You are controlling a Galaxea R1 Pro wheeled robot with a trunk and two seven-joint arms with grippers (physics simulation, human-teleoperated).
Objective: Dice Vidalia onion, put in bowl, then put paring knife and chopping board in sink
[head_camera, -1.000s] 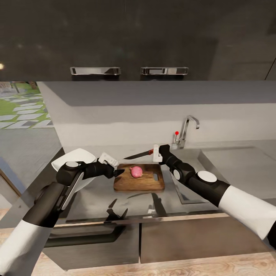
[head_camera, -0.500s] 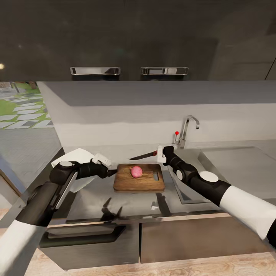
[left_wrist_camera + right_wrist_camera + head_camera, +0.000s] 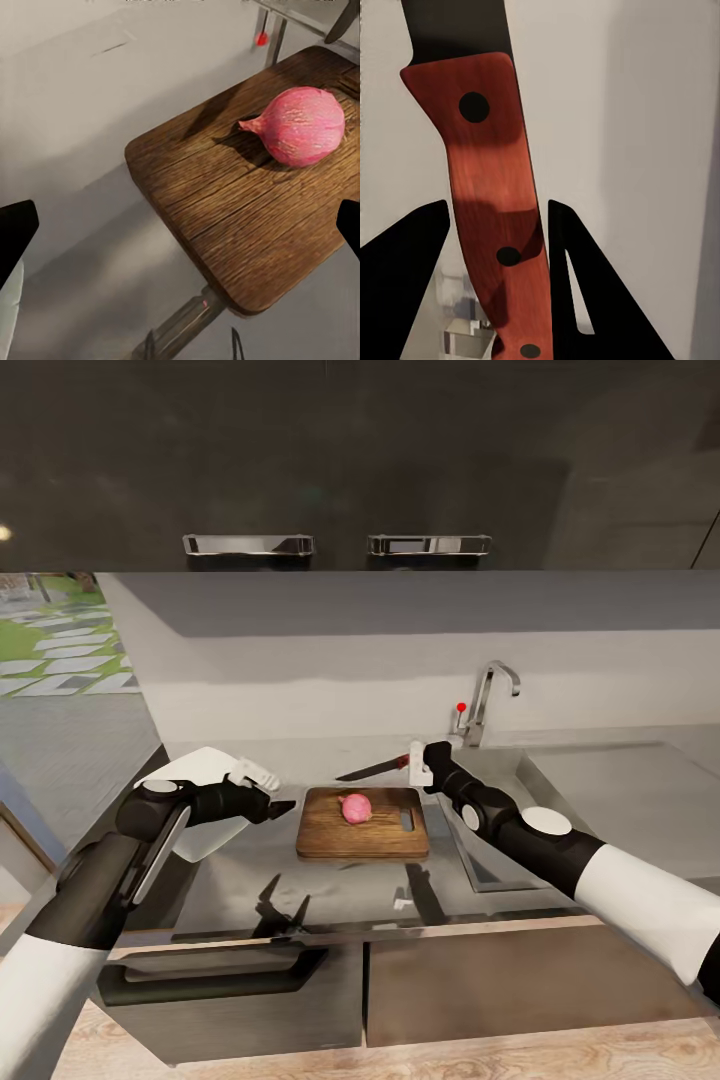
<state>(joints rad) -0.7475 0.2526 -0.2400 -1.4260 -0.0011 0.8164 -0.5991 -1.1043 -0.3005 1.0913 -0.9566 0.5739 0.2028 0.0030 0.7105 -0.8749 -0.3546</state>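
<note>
1. Holding the paring knife [image 3: 377,766] by its orange-red handle, the right gripper [image 3: 417,762] was clamped on it above the far edge of the chopping board [image 3: 363,823]; in the right wrist view the handle [image 3: 491,210] sat between the two dark fingers [image 3: 405,262], touching both; the blade pointed toward the robot's left, roughly level, clear of the board.
2. The Vidalia onion [image 3: 354,807] lay whole on the chopping board, near its middle; in the left wrist view the onion [image 3: 300,126] rested on the wood with its pointed end toward the left edge; no cut showed; the removal from the sink [image 3: 480,840] was judged complete and the dicing not yet begun.
3. The left gripper [image 3: 270,800] hovered beside the board's left edge, jaws spread and holding nothing; its fingertips [image 3: 15,232] framed the board in the left wrist view; this position was judged to keep the arm clear of the blade's path yet near enough to steady the board.
4. The bowl [image 3: 195,800] stood on the countertop [image 3: 340,880] left of the board, partly behind the left arm; this placement was judged convenient for the later transfer of the pieces.
5. The tap [image 3: 490,700] stood at the rear of the sink, to the right of the board.
</note>
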